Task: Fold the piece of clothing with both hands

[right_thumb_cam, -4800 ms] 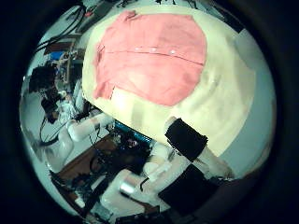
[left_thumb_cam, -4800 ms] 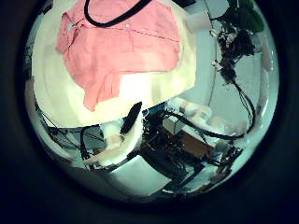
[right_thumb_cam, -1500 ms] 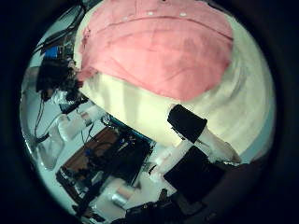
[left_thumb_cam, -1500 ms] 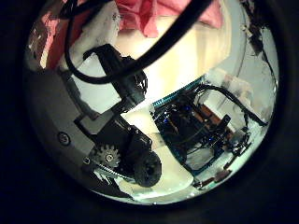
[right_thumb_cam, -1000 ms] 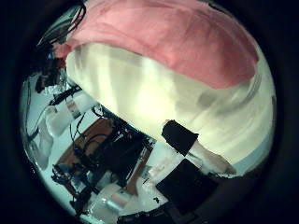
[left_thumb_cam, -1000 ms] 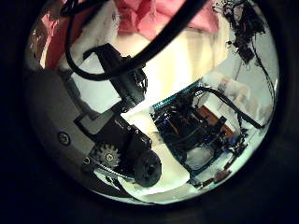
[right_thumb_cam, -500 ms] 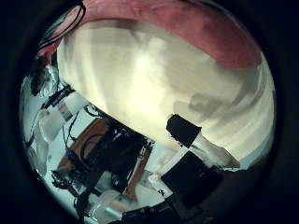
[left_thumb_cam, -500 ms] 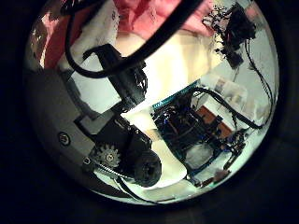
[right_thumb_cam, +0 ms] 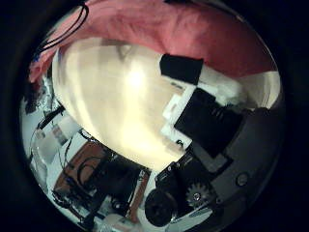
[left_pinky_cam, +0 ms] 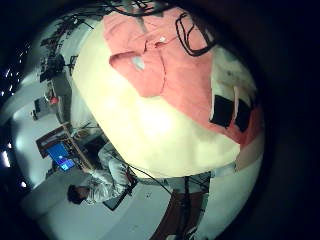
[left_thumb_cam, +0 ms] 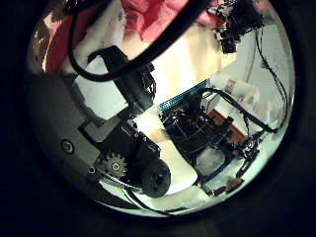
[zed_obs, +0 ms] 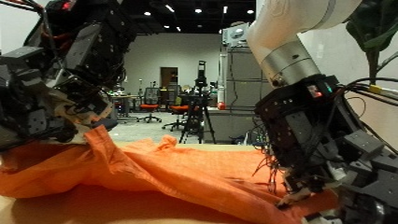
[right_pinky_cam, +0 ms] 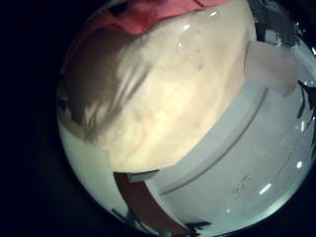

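Orange-pink shirt (zed_obs: 187,173) lies rumpled across the lower half of the outside view on the cream tabletop (zed_obs: 87,210), between my two hands. My left hand (zed_obs: 56,79), at the upper left, has its fingers curled onto a raised ridge of the cloth, while my right hand (zed_obs: 330,154), at the lower right, presses its fingertips down at the shirt's edge; whether they pinch it I cannot tell. Office chairs (zed_obs: 156,107) and a tripod (zed_obs: 199,117) stand in the hall behind, seen through the gap between my arms.
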